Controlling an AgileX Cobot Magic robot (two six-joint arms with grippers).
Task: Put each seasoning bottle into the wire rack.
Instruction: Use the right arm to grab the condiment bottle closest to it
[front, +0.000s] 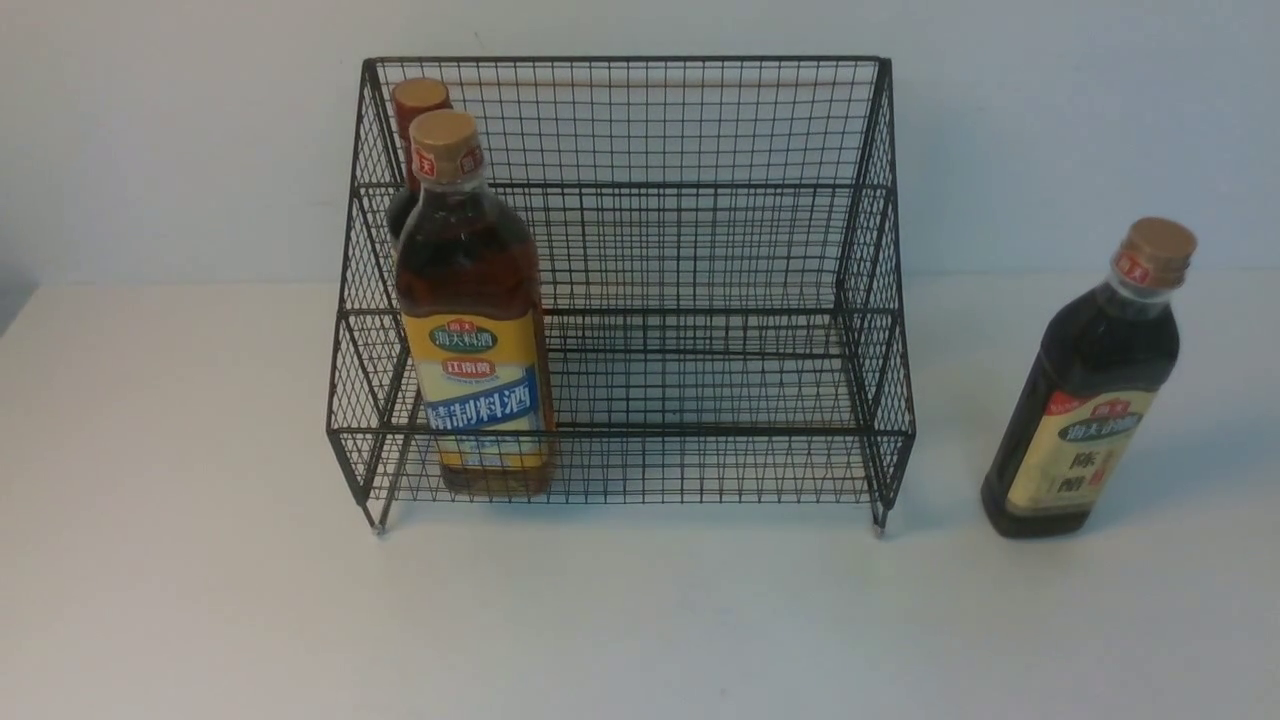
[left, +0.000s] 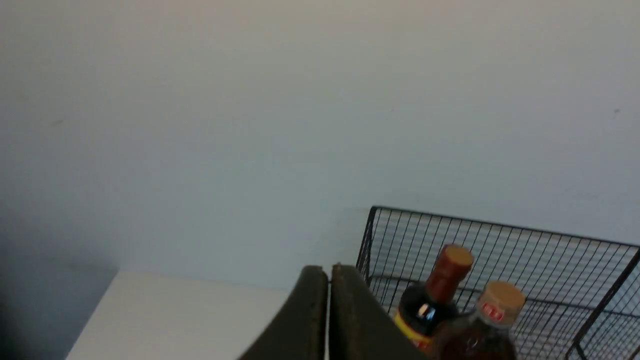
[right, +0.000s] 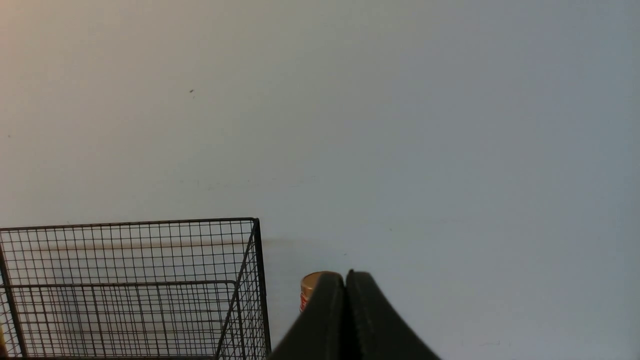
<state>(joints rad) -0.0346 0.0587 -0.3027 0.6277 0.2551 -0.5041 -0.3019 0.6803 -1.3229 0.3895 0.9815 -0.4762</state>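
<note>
a: the left claw (left: 328, 270), how are its jaws found?
b: pressed flat together, with nothing held between them. the right claw (right: 345, 276) is likewise closed and empty.
a: what is seen just past the left claw?
b: the left end of the rack (left: 500, 250), with two bottles stood upright in it. the amber bottle (front: 475, 320) is set on the lower front tier, at the left end. the brown bottle (front: 415, 125) is placed right behind it on the same tier.
a: and past the right claw?
b: the black bottle (right: 306, 287), of which only the tan cap is shown behind the fingers. from the front it is seen upright on the table (front: 600, 620), outside the rack and well apart from its right side.
</note>
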